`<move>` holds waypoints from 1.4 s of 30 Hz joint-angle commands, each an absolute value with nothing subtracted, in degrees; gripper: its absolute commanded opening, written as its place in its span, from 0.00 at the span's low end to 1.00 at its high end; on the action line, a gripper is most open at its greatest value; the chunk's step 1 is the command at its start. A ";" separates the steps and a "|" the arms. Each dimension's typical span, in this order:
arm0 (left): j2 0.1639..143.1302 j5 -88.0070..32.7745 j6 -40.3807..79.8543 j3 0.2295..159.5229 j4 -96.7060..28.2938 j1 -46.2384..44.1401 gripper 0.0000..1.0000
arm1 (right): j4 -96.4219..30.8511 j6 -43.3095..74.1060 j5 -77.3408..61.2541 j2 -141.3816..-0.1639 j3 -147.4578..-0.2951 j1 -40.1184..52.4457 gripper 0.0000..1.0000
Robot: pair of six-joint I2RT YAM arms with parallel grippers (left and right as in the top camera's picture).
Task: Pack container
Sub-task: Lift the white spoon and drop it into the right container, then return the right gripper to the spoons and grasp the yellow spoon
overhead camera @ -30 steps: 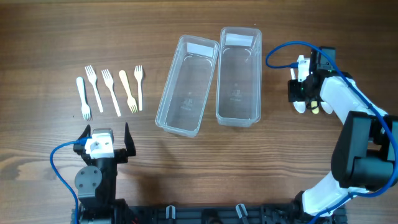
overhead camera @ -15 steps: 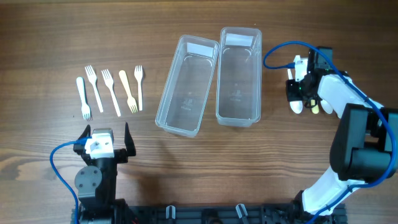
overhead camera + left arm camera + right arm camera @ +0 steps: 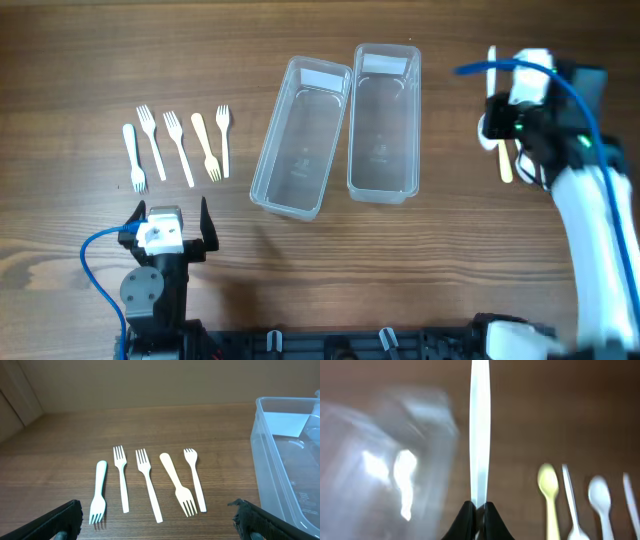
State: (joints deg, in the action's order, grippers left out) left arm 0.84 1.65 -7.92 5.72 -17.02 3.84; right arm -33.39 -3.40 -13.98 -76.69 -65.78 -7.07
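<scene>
Two clear plastic containers stand side by side at the table's middle, one tilted point(image 3: 300, 135) and one straight point(image 3: 384, 120). Several plastic forks point(image 3: 180, 145) lie in a row at the left and also show in the left wrist view point(image 3: 147, 485). My right gripper point(image 3: 494, 125) is shut on a white spoon point(image 3: 480, 435), held above the table to the right of the containers, handle pointing away; its bowl is partly hidden. A yellow spoon point(image 3: 548, 485) and white spoons point(image 3: 600, 500) lie below on the table. My left gripper point(image 3: 160, 525) is open and empty, short of the forks.
The tilted container's wall point(image 3: 290, 460) shows at the right of the left wrist view. A blurred container point(image 3: 395, 460) is left of the held spoon. The right arm's blue cable point(image 3: 500, 68) loops above it.
My right gripper has risen from the spoon row with the white spoon in it and shifted slightly right. The left arm has not moved.
</scene>
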 commanded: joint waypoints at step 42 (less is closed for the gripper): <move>0.43 1.58 -8.99 5.23 -16.73 3.99 1.00 | -39.64 -7.25 1.08 -78.85 -64.10 -13.91 0.71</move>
